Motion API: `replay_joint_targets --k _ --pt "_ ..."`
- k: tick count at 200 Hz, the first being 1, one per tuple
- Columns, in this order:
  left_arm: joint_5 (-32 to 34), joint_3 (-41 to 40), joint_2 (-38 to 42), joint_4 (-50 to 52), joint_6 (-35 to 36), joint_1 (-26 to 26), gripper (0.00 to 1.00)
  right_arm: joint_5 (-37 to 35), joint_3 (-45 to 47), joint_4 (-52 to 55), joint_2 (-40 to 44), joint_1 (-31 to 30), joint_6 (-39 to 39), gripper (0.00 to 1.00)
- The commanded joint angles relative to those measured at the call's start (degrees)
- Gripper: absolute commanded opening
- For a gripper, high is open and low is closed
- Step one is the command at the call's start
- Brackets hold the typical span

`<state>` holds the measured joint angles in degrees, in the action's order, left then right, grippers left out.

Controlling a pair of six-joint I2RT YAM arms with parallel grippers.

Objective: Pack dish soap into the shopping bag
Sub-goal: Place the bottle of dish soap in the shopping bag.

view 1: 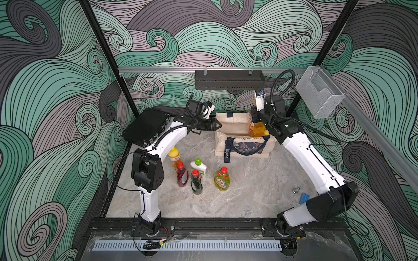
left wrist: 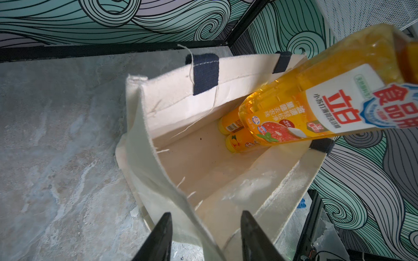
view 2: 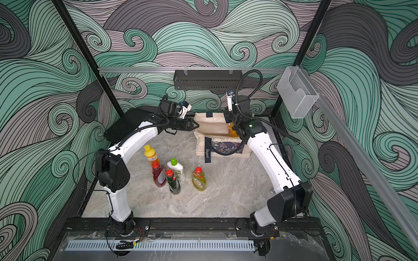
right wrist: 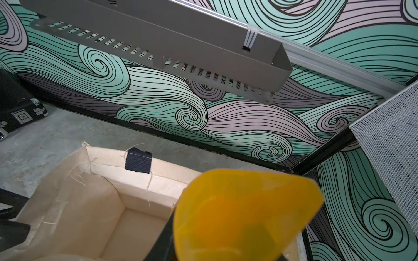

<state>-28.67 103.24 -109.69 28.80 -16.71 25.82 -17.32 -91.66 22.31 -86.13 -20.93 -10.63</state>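
Note:
The cream shopping bag [view 1: 228, 126] [view 2: 212, 126] stands open at the back of the table. My right gripper [view 1: 256, 121] is shut on the big amber bottle [view 1: 255, 128] [left wrist: 316, 95] [right wrist: 244, 214], which slants down into the bag's mouth. Two orange bottles [left wrist: 230, 123] lie on the bag's floor under it. My left gripper [view 1: 218, 125] [left wrist: 206, 213] is open, its fingers astride the bag's left side wall [left wrist: 144, 135] without pinching it. On the table in front stand an orange bottle [view 1: 174, 157], a red one [view 1: 182, 175], a white one [view 1: 198, 166], a dark-green one [view 1: 195, 183] and a yellow one [view 1: 222, 179].
A black hard case [view 1: 144, 127] leans in the back left corner behind my left arm. A black rack [view 1: 228, 79] hangs on the back rail above the bag. A blue brick [view 1: 304, 198] and a small metal piece [view 1: 295, 190] lie beside my right arm.

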Motion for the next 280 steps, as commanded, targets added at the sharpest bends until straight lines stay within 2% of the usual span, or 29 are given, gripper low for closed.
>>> replay_joint_targets --k 1,52,109,173,252,280 --pt "0.6 2.4 -1.0 1.2 0.1 0.5 0.46 -5.4 -1.0 -12.9 5.4 0.4 -1.0 0.0" --pt "1.1 2.6 -0.9 1.8 0.2 0.6 0.37 -8.1 3.2 -15.9 6.8 0.7 -0.5 0.0" --pt "1.3 2.6 -0.7 2.1 0.2 0.7 0.32 -8.4 6.4 -18.2 7.0 1.9 0.8 0.0" --pt "1.4 2.6 -0.7 2.2 0.3 0.7 0.29 -5.5 9.6 -18.4 7.4 5.1 4.7 0.0" --pt "1.4 2.7 -0.7 2.6 0.5 0.7 0.27 -5.6 13.1 -19.0 6.7 5.4 6.6 0.0" --pt "1.3 2.8 -0.8 2.7 0.5 0.7 0.23 -5.9 14.5 -19.4 6.7 5.5 7.5 0.0"
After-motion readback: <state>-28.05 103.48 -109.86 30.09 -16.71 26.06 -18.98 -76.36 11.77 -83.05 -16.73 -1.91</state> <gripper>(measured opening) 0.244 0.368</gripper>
